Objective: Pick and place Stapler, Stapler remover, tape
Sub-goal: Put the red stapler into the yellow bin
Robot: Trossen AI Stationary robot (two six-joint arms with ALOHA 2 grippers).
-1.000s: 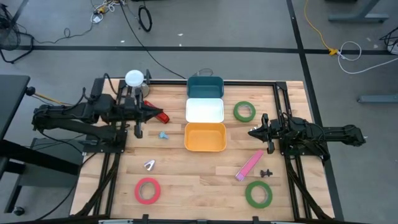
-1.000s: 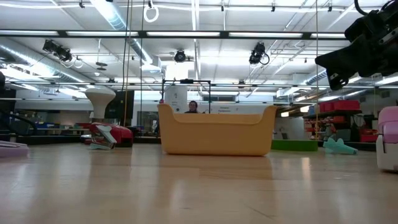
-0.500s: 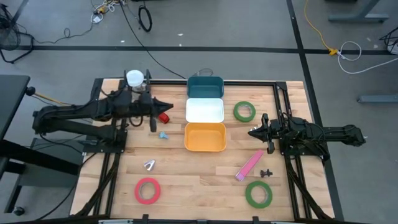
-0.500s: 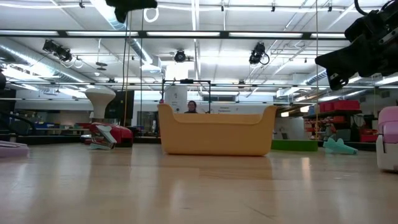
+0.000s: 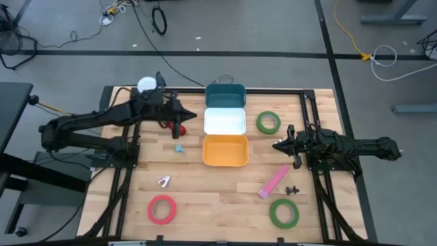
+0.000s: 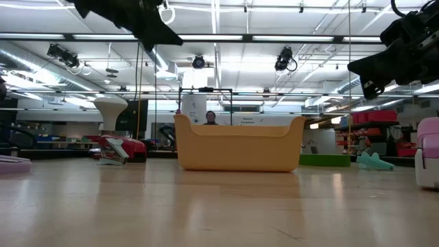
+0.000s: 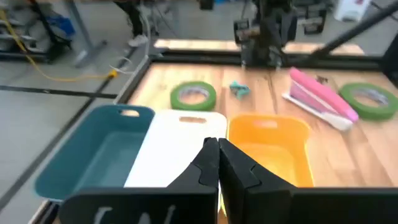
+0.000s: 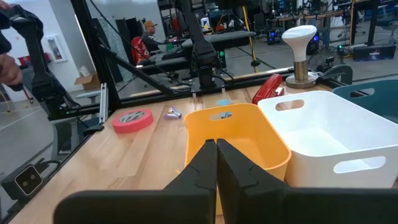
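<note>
Tape comes as three flat rings on the pale wooden table (image 5: 225,184); the red roll (image 5: 162,209) lies at the near left, well apart from the left gripper (image 5: 194,116) and nearer the table's front edge than it; a small silvery metal clip-like piece (image 5: 164,181) sits just beyond that roll, and a small light-blue plastic piece (image 5: 179,148) lies close below the left arm; the red stapler (image 5: 177,127) lies partly under the left gripper's wrist, beside a white mushroom-shaped knob on a metal base (image 5: 147,86); the left gripper hangs above the table with its fingers pressed together on nothing, its tip pointing at the white rectangular plastic bin (image 5: 225,121); that bin stands in a row between the teal rectangular plastic bin (image 5: 225,95) and the orange rectangular plastic bin (image 5: 225,151); one green tape roll (image 5: 268,122) lies just right of the white bin, between the two grippers; the pink flat stapler (image 5: 274,182) lies slantwise in front of the right gripper (image 5: 276,145), with a small black stapler remover (image 5: 293,190) just beside it and the second green tape roll (image 5: 283,212) nearer the front edge; the right gripper hovers right of the orange bin, fingers clenched and empty, pointing at it.
</note>
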